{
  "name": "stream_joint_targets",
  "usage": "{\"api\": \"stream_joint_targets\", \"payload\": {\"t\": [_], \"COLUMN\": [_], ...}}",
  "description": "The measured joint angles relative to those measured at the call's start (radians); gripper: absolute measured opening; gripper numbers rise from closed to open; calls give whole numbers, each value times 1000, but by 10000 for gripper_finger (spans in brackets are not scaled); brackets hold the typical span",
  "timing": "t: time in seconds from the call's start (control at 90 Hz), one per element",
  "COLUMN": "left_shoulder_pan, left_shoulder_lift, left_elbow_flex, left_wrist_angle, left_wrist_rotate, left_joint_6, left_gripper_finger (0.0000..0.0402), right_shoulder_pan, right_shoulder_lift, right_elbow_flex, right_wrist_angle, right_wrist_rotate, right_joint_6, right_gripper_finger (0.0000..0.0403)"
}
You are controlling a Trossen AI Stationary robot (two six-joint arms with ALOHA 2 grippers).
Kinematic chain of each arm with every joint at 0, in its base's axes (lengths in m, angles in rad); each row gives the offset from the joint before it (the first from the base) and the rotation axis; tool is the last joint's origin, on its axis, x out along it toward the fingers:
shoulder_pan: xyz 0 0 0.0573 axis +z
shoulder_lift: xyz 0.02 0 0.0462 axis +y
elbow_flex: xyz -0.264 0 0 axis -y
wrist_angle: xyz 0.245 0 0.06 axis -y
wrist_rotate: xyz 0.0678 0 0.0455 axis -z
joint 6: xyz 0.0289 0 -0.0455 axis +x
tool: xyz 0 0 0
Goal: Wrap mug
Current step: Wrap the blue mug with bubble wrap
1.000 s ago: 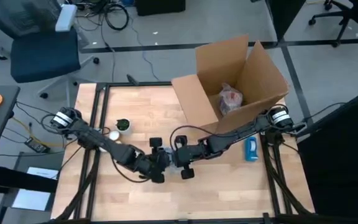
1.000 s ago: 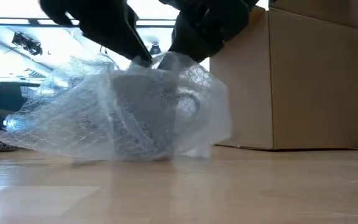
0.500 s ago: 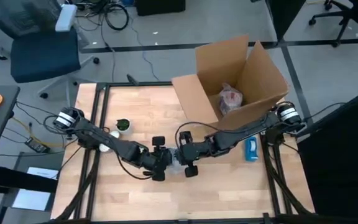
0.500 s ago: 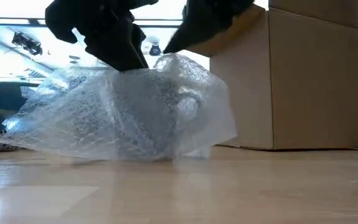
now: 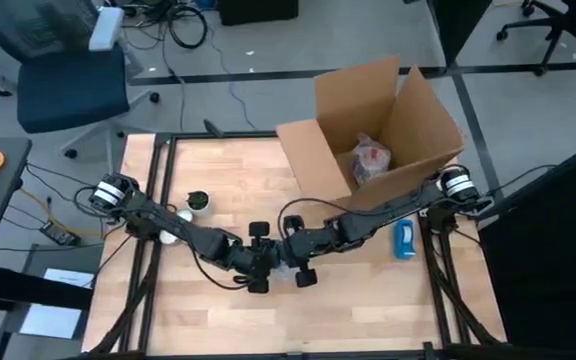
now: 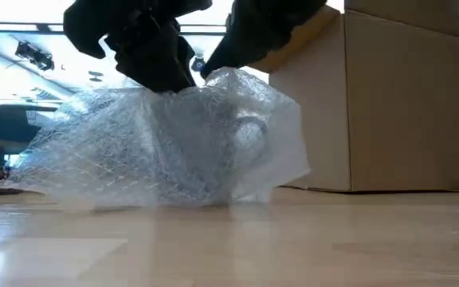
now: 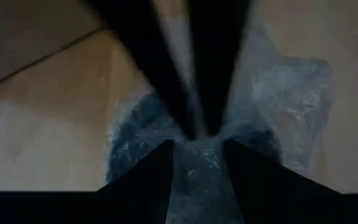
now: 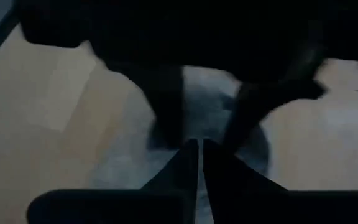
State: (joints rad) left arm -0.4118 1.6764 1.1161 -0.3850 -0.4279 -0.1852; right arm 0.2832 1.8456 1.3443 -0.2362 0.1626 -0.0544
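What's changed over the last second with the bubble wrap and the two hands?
The left hand moved in over the mug, pulling the bubble wrap across it, so the mug shows less clearly. The right hand stayed at the top of the bundle. The cardboard box is unchanged.

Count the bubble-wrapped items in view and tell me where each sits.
2. One is the mug under bubble wrap at the table's middle, between both grippers. The other is a wrapped bundle inside the cardboard box. The box may hide more.

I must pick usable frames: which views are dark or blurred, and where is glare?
Left wrist view: dim and soft, wrap blurred. Right wrist view: darkest, mostly black. Low view: bright backlight behind, arms silhouetted, wrap glinting. High view: evenly lit, box clear.
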Motion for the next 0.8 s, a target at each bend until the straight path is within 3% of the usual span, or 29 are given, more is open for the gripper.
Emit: {"api": "stream_joint_targets", "payload": {"t": [0.311, 0.578, 0.8], "left_shoulder_pan": [-21, -51, -59], "left_shoulder_lift": [-105, -263, -285], "left_elbow_flex": [30, 51, -93], "left_wrist_angle": [-83, -305, -292], "left_wrist_rotate": [34, 31, 24], "left_joint_6": [29, -64, -157], "left_gripper_finger": [131, 131, 131], "right_shoulder_pan": [-13, -17, -25], "right_shoulder_lift": [30, 33, 34], "right_elbow_flex": [0, 0, 0], "right_wrist_angle": [-34, -49, -30], "right_wrist_rotate": [-3, -6, -19], "right_joint_6": [13, 24, 7], "right_gripper_finger": [0, 0, 0]}}
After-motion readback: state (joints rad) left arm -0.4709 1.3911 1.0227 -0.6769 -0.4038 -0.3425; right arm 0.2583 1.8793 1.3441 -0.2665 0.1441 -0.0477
